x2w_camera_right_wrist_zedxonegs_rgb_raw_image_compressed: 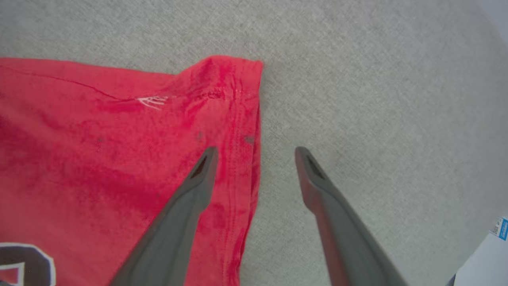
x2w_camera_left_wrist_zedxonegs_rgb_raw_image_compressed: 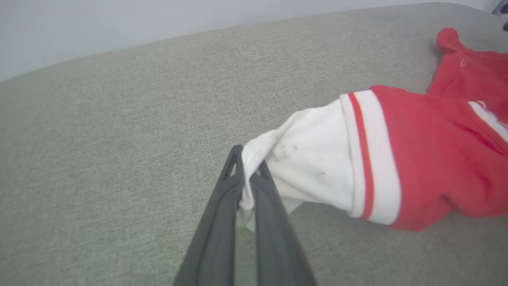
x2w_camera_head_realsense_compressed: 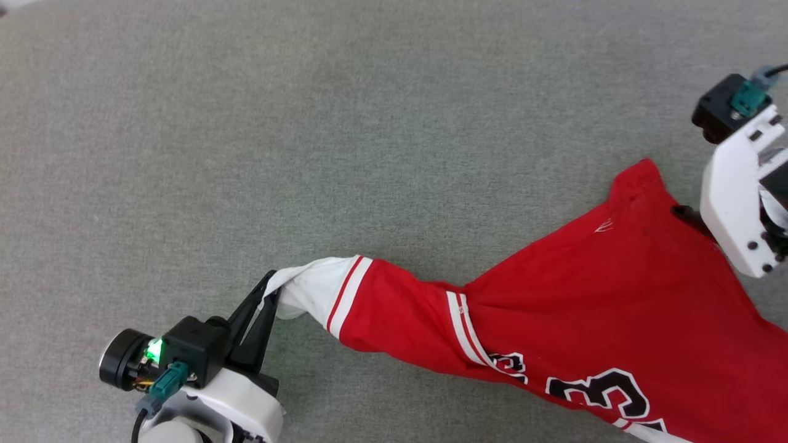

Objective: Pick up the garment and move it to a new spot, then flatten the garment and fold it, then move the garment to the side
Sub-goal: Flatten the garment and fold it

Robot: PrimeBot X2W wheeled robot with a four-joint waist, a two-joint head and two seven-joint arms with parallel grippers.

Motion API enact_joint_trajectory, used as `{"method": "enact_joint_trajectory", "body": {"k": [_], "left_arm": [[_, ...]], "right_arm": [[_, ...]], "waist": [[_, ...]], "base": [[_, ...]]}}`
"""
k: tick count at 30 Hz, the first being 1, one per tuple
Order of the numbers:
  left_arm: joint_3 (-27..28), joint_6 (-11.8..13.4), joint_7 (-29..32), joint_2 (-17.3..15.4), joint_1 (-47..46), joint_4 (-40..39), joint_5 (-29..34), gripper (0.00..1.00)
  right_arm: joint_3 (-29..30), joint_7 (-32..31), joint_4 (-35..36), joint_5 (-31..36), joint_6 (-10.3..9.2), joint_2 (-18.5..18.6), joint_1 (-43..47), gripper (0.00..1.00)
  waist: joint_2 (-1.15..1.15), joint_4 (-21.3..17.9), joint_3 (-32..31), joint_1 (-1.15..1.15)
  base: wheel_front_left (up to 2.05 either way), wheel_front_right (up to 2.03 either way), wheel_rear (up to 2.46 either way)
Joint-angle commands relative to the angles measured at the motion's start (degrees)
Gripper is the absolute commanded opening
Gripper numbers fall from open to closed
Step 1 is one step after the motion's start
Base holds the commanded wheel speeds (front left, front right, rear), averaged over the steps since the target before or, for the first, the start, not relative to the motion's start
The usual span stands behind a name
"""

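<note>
Left end effector (x2w_camera_head_realsense_compressed: pixel 271 288) clamps garment (x2w_camera_head_realsense_compressed: pixel 615 295) cuff; right end effector (x2w_camera_right_wrist_zedxonegs_rgb_raw_image_compressed: pixel 256 153) spread; grey upholstery (x2w_camera_head_realsense_compressed: pixel 308 123) around.

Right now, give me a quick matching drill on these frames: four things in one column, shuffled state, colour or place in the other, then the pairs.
Things:
1. left hand
2. right hand
3. printed number
4. fabric surface

States:
A. open, straddling the edge of the jersey
B. black with a white outline
C. shut on the white sleeve cuff
D. grey, lying under the jersey

Pairs: 1-C, 2-A, 3-B, 4-D
</note>
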State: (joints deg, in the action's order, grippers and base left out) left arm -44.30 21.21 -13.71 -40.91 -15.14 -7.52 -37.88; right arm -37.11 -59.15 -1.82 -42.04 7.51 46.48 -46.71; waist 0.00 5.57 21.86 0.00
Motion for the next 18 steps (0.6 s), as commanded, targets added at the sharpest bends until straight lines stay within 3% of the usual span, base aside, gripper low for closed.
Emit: {"method": "enact_joint_trajectory", "body": {"k": [1, 11, 16, 17, 18], "left_arm": [[-0.1, -0.2, 0.1, 0.3, -1.1, 0.0, 0.5, 0.0], [-0.5, -1.0, -0.1, 1.8, -4.2, 0.8, 1.7, 0.0], [-0.7, -1.5, -0.2, 2.3, -4.5, 1.6, 1.5, 0.0], [-0.8, -1.4, -0.2, 2.3, -4.5, 1.8, 1.4, 0.0], [-0.8, -1.6, -0.2, 2.3, -4.4, 2.1, 1.3, 0.0]], "right_arm": [[-1.2, -0.2, -2.0, 0.9, -0.04, -0.8, -2.0, 1.0], [-10.8, 5.9, -15.0, -1.1, -0.02, -6.3, -6.0, 1.0], [-18.3, 5.3, -18.0, -3.6, 0.13, -5.1, -3.2, 1.0], [-18.9, 5.9, -18.4, -4.0, 0.21, -4.9, -3.3, 0.46], [-19.1, 7.1, -18.6, -4.1, 0.21, -4.9, -3.8, 0.04]], "waist": [[0.0, 1.2, 1.9, 0.0], [0.0, 2.9, 5.7, 0.0], [0.0, 2.6, 5.5, 0.0], [0.0, 2.5, 5.2, 0.0], [0.0, 2.3, 4.8, 0.0]], "base": [[0.0, 0.0, 0.0], [0.0, 0.0, 0.0], [0.0, 0.0, 0.0], [0.0, 0.0, 0.0], [0.0, 0.0, 0.0]]}}
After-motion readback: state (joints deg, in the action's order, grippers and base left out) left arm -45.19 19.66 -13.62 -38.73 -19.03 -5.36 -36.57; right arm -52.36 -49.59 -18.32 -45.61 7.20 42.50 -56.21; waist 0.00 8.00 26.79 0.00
